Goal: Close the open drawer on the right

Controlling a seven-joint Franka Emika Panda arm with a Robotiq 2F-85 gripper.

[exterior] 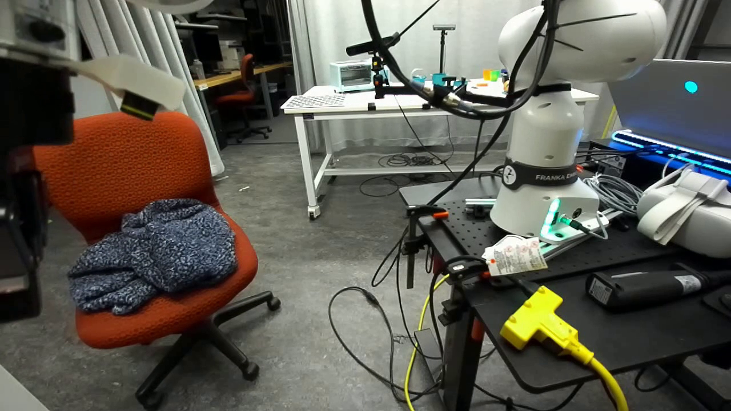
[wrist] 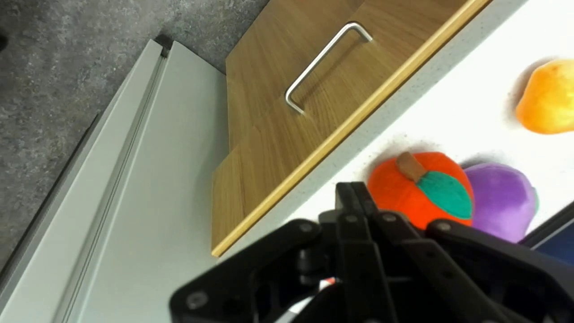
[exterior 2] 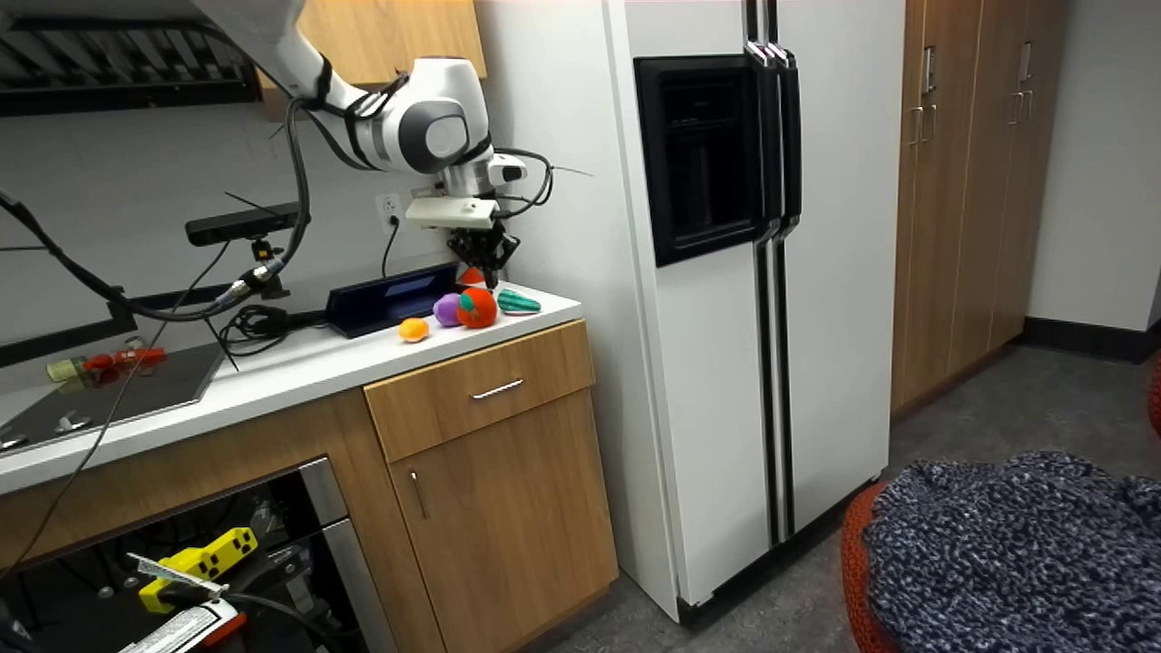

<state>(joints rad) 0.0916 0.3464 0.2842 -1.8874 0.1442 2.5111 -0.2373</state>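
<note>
Drawer (exterior 2: 476,380): closed or nearly closed, directly below the tabletop (exterior 2: 299,365).
The tool (wrist: 353,190) is over the tabletop, its 2 fingers together. A red plush item (wrist: 403,193), a purple plush item (wrist: 500,197) and an orange plush item (wrist: 549,98) rest on the tabletop.

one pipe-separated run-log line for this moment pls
drawer: looks shut, no inside showing | gripper: shut, empty, over counter | handle: untouched | close: likely done
</note>
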